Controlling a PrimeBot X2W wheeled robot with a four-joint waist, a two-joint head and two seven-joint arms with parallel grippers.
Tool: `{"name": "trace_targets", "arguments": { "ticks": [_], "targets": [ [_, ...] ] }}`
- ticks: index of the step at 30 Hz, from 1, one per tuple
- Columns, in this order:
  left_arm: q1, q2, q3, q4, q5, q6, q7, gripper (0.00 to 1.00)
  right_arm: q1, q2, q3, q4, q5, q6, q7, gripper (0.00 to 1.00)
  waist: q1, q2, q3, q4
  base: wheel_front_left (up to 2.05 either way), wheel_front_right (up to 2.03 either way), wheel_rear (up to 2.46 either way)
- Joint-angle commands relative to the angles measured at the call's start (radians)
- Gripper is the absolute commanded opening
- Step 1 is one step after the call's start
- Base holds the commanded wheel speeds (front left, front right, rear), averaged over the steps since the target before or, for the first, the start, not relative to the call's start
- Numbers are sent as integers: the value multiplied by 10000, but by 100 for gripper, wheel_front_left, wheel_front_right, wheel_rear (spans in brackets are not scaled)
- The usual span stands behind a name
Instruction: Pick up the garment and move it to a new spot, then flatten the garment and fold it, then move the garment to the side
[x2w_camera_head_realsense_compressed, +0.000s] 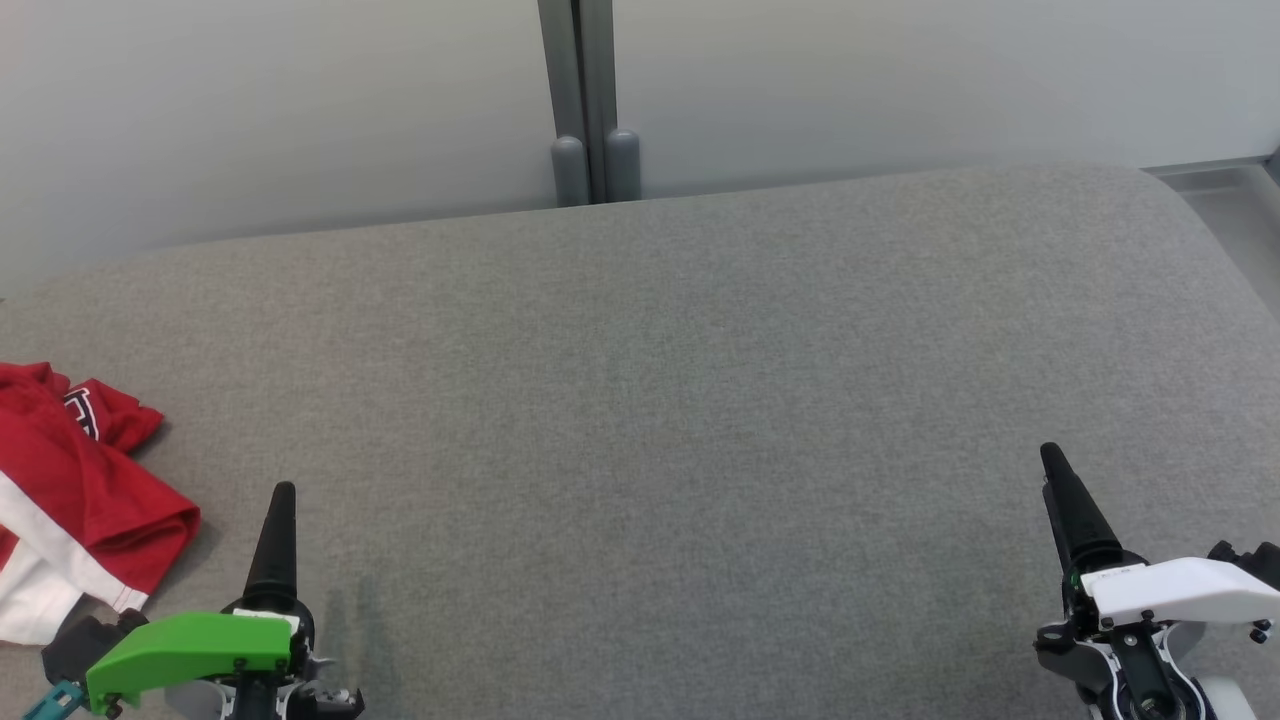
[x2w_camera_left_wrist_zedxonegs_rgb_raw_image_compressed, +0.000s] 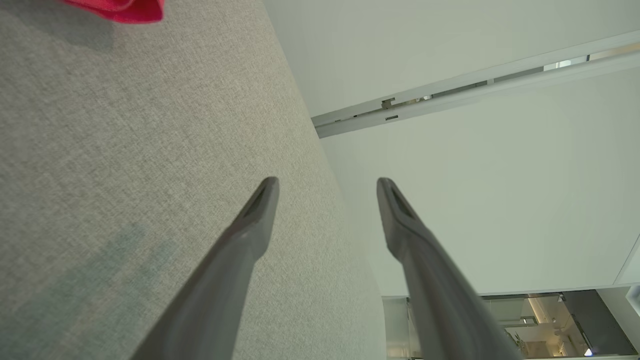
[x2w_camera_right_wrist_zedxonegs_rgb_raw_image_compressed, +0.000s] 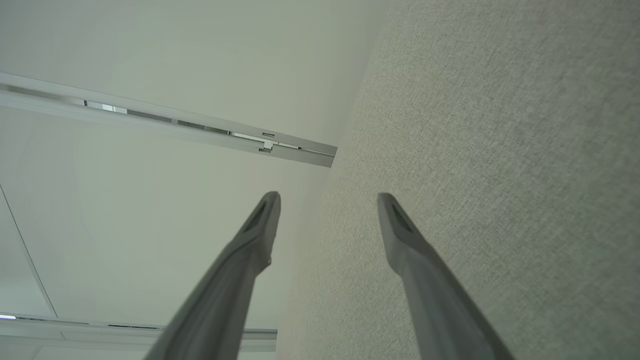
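The garment (x2w_camera_head_realsense_compressed: 100, 490), red with a white band, lies crumpled on the grey cloth-covered bench (x2w_camera_head_realsense_compressed: 650, 400). It sits close beside the left end effector (x2w_camera_left_wrist_zedxonegs_rgb_raw_image_compressed: 327, 185) on its outer side, and well apart from the right end effector (x2w_camera_right_wrist_zedxonegs_rgb_raw_image_compressed: 327, 197). Both end effectors stand wide open and empty. The cloth looks light, limp and not slippery. A pinch on the raised fold nearest the left fingers should hold, though loose layers may trail.
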Motion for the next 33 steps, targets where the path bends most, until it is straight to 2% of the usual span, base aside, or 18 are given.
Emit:
{"name": "trace_targets", "arguments": {
  "ticks": [1, 12, 28, 33],
  "targets": [
    [-297, 131, -60, -95, 574, 28, -111, 100, -290, -118, 29, -183, -519, 3, -122, 100, 0, -1, 6, -2, 0, 0, 0],
    [-429, 291, -390, 168, 2840, 205, -571, 100, -476, -196, 320, -150, -2683, 3, -582, 100, 0, -1, 42, 13, 0, 0, 0],
    [-481, 315, -630, -6, 5051, 279, -1148, 100, -541, 11, 393, -323, -5210, 4, -1163, 100, 0, -1, 68, 70, 0, 0, 0],
    [-351, 285, -759, 74, 5941, 473, -1308, 100, -355, 66, 460, -360, -5955, 4, -1324, 100, 0, -1, 53, 40, 0, 0, 0]
  ]
}}
